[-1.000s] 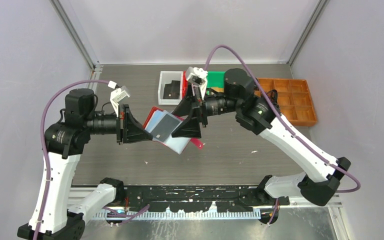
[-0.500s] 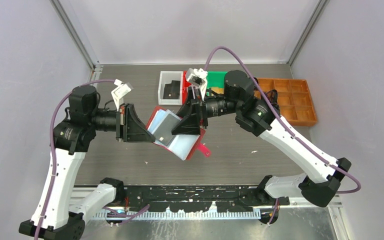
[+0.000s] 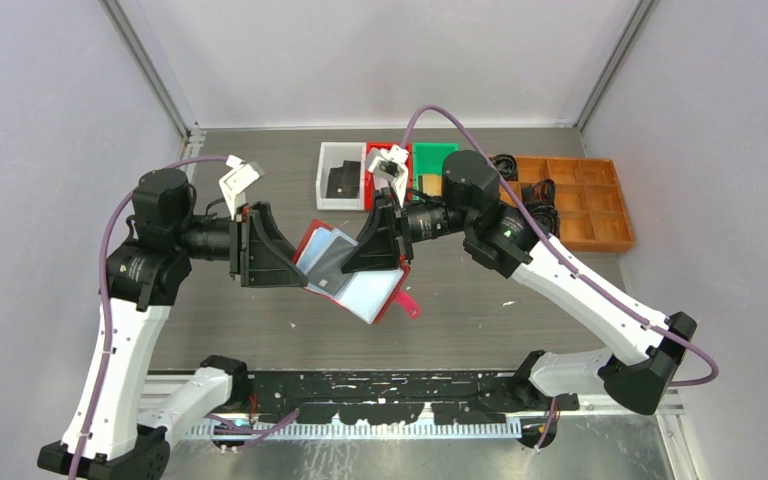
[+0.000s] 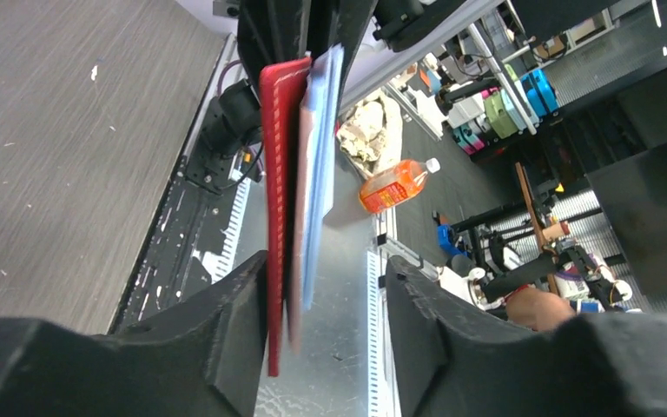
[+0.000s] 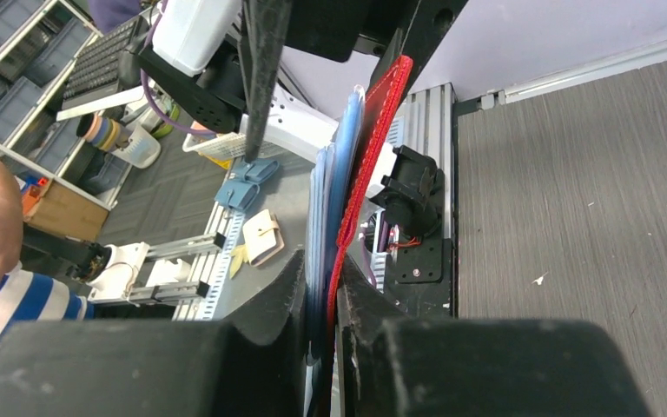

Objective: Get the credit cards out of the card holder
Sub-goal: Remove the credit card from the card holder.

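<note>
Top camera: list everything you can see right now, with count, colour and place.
card holder: one, red with pale blue pages, held open in the air over mid-table
credit card: one showing, dark grey, in the holder; any others cannot be counted
white bin: one, far centre, with a black item inside
red bin: one, beside the white bin, partly hidden
green bin: one, right of the red bin
compartment tray: one, orange, far right
table: one, grey wood-grain
left arm: white and black; jaws apart around the holder's left edge
right arm: white and black; jaws closed on the holder
</note>
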`<action>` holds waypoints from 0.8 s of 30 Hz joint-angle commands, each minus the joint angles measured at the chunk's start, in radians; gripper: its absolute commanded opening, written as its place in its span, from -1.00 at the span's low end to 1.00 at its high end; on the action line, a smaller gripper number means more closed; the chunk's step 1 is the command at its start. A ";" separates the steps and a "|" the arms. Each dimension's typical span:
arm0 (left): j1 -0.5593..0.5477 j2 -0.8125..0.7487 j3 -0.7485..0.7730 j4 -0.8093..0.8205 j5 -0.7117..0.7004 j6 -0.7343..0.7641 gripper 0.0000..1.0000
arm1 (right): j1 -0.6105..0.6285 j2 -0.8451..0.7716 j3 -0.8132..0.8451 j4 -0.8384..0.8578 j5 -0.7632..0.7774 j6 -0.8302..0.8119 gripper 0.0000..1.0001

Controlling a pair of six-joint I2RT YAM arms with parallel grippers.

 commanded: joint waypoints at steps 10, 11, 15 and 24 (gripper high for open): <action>0.002 -0.001 0.018 0.042 -0.020 -0.005 -0.25 | 0.026 -0.002 0.032 0.066 -0.031 -0.011 -0.93; 0.002 0.001 0.017 0.042 -0.023 -0.004 -0.32 | 0.033 -0.002 0.035 0.058 -0.033 -0.018 -0.93; 0.002 0.010 0.030 0.040 -0.014 -0.016 -0.56 | 0.046 -0.004 0.036 0.016 -0.034 -0.064 -0.93; 0.002 -0.016 -0.001 -0.019 -0.063 0.057 -0.84 | 0.068 0.005 0.062 0.009 0.004 -0.082 -0.87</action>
